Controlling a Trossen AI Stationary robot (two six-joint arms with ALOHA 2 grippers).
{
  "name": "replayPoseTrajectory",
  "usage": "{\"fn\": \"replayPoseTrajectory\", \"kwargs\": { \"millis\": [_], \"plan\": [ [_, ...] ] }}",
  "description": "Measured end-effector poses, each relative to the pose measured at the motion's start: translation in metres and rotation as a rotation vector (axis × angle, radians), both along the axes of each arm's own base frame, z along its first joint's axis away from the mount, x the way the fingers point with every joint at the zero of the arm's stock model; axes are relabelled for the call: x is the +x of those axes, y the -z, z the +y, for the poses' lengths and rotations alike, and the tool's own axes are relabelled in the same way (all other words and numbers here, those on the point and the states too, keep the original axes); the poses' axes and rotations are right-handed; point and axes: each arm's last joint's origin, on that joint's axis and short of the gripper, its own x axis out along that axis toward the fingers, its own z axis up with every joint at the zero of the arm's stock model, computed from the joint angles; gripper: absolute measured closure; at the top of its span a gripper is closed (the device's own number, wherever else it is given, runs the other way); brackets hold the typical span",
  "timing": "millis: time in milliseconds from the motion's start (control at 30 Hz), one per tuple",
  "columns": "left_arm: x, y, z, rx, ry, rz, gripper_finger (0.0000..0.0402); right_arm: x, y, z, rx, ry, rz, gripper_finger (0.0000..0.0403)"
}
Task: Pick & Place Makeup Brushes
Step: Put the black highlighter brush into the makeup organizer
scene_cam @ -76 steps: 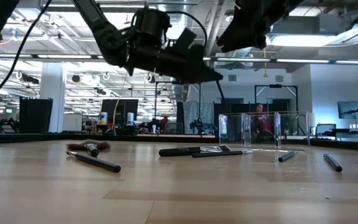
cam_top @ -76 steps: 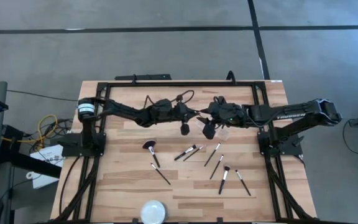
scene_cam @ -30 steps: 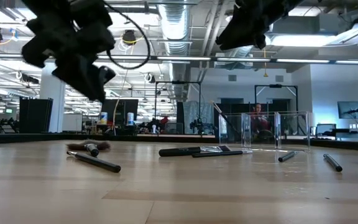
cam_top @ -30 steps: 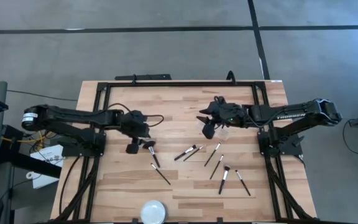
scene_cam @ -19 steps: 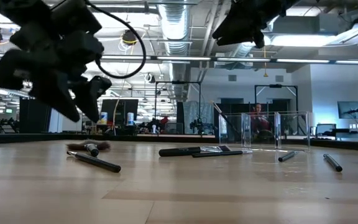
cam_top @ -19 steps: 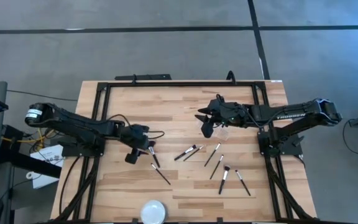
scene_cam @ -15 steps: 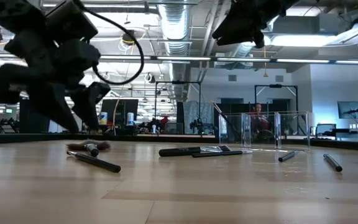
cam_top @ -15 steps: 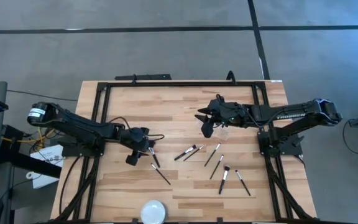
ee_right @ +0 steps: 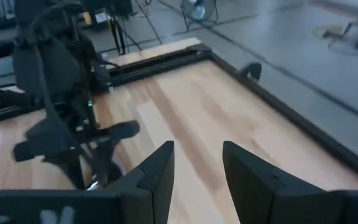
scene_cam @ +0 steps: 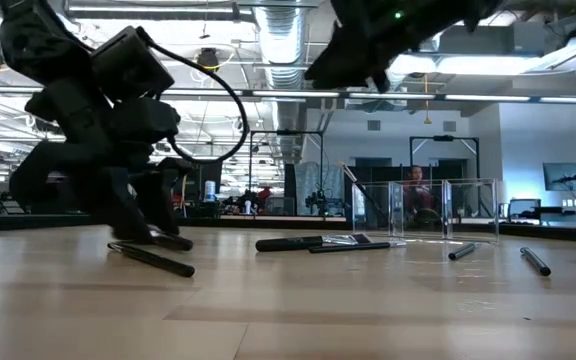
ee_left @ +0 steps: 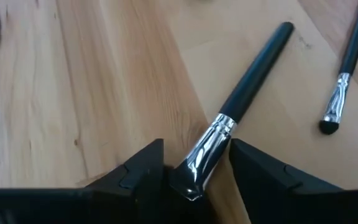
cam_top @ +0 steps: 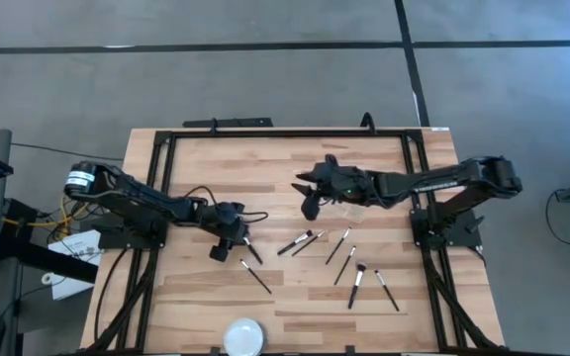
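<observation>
left gripper [cam_top: 230, 240] lowered to the table [cam_top: 295, 297] at centre-left of the high view, fingers spread wide either side of the silver ferrule of the fluffy-headed brush [ee_left: 229, 124], not closed on it. right gripper [cam_top: 310, 198] raised above the table at upper centre, fingers parted, nothing between them. remaining makeup brushes [cam_top: 349, 265] scattered flat across the centre and lower right of the boards. clear holder [scene_cam: 423, 210] upright at right of the low view.
</observation>
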Motion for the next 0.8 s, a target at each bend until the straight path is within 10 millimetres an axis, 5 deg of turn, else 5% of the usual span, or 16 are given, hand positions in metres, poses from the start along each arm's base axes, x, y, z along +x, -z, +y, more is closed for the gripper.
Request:
{"fn": "replayPoseTrajectory", "kwargs": {
  "millis": [167,333,800],
  "plan": [
    [0.002,-0.004,0.004,-0.013,-0.012,-0.040,0.0285,0.019,0.010,-0.006,0.029,-0.164,-0.085,0.0276],
    [0.003,-0.006,0.018,0.010,-0.114,-0.053,0.0355,0.043,0.041,-0.005,0.081,-0.310,-0.075,0.0276],
    [0.000,-0.024,0.048,0.046,-0.313,-0.153,0.0397,0.103,0.094,-0.010,0.055,-0.340,0.228,0.0276]
  ]
}}
